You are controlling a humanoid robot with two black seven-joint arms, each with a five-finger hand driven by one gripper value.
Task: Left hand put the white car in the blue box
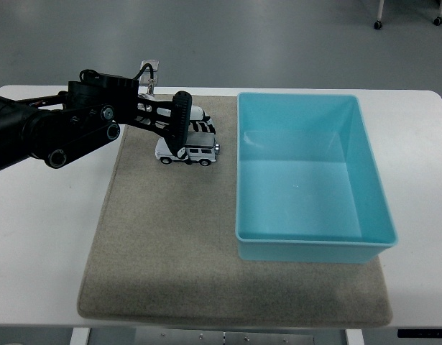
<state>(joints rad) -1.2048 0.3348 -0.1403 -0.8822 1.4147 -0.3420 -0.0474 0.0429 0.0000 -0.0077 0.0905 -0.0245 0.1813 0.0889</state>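
The black two-fingered left hand (174, 128) has its fingers curled down over the small white toy car (188, 152) on the beige mat (156, 244) near the table's far edge, just beside the open blue plastic box (371, 215), and such a shallow top grip could let the car slip out when lifted.

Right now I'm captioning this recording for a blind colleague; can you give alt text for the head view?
A black robot left hand closes its fingers around a white car on a beige mat, just left of an empty blue box. Both sit on a white table.
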